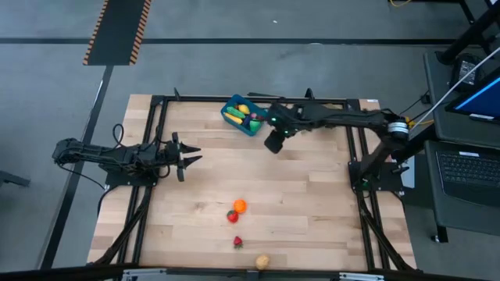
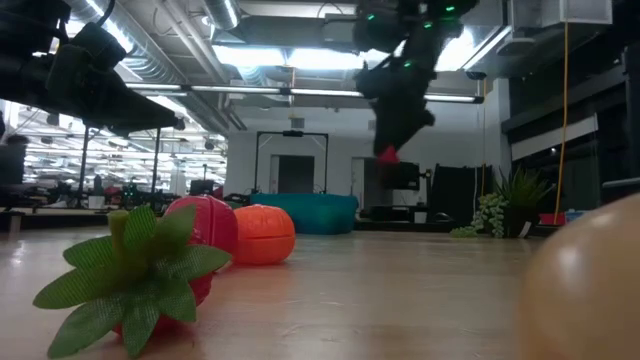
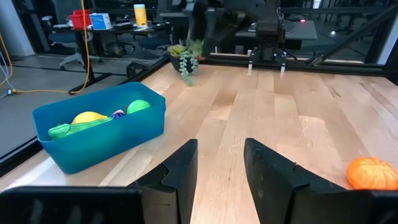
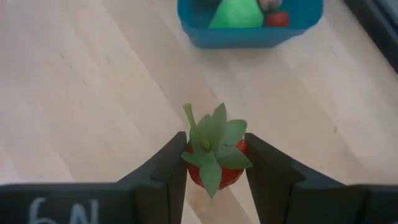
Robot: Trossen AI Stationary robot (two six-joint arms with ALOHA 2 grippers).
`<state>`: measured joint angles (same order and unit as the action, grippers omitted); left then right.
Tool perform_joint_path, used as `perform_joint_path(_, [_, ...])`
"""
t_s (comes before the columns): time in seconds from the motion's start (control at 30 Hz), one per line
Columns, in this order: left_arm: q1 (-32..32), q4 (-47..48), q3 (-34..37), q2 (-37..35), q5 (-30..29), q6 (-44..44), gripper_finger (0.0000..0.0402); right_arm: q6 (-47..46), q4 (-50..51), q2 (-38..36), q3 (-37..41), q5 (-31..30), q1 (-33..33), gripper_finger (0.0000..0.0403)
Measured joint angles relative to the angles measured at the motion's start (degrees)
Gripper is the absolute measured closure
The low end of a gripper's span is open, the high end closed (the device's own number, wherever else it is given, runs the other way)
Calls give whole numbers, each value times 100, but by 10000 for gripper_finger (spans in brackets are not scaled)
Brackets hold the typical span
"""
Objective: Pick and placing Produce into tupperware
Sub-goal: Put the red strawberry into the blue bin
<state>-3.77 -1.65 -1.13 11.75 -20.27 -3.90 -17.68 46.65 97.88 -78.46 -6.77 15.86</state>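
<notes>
My right gripper (image 1: 273, 144) hangs above the table, a little nearer than the blue tupperware (image 1: 241, 115), shut on a small red toy fruit with a green leafy cap (image 4: 214, 163). In the low view the fruit (image 2: 388, 154) shows red below the fingers, high over the tabletop. The tupperware (image 4: 249, 34) holds yellow, green, red and purple produce and stands on its base near the far edge. My left gripper (image 1: 191, 156) waits at the table's left, open, nothing between its fingers (image 3: 180, 174). An orange (image 1: 240, 206), two red pieces (image 1: 232, 216) and a tan piece (image 1: 262, 261) lie near the front. My right gripper pinches the red fruit by the two sides of its body (image 4: 233, 175), just under the leafy cap, between its two fingers. The fingers slant down from above. The fruit is lifted clear of the table, with its cap turned up toward the wrist.
A grey-green plant sprig (image 3: 186, 62) sits at the table's far side. Black frame rails (image 1: 156, 156) run along the left, right and far sides of the wooden top. Bare wood (image 1: 312, 195) lies between the tupperware and the loose produce at the front.
</notes>
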Motion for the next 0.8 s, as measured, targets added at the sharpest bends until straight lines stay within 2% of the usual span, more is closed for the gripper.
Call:
perform_joint_path(0.17, [-1,0,0,2,0,0,278,-166,-1412,-1030,1408,-20,2,266])
perform_joint_path(0.4, [0,0,1,4,0,0,278,39,-4015,-2106,3165,697,55,266])
perform_joint_path(0.6, [0,0,0,4,0,-9,278,487,-6298,-2360,4276,1453,242,266])
perform_joint_path(0.8, [0,0,0,4,0,-23,278,750,-8057,-2314,5017,2038,519,266])
